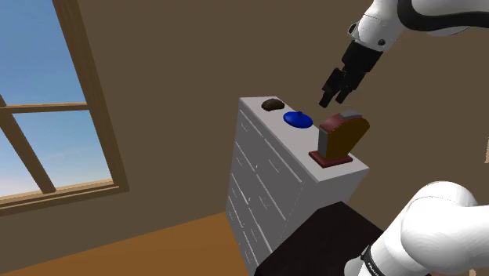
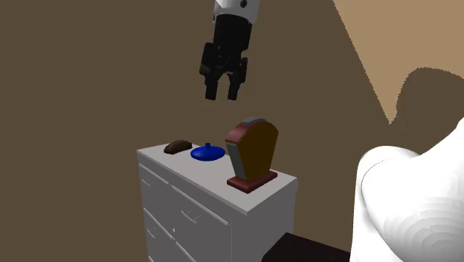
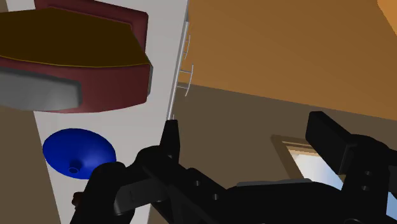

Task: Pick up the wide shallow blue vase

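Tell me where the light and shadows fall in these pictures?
Shoulder view: bright blue sky fills the window, the dresser top looks evenly lit. Second exterior view: most of the wall lies in shadow, one lit patch upper right. Wrist view: the blue vase shows no glare.

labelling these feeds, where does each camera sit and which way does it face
Shoulder view: beside the stand, looking down at the white dresser, blue vase and brown ornament; white arm and open tool show.
Second exterior view: lower, facing the dresser's corner; tool above, white link lower right.
Wrist view: rides the arm's end, looking down past the tool at the vase.
All three share vase and ornament.
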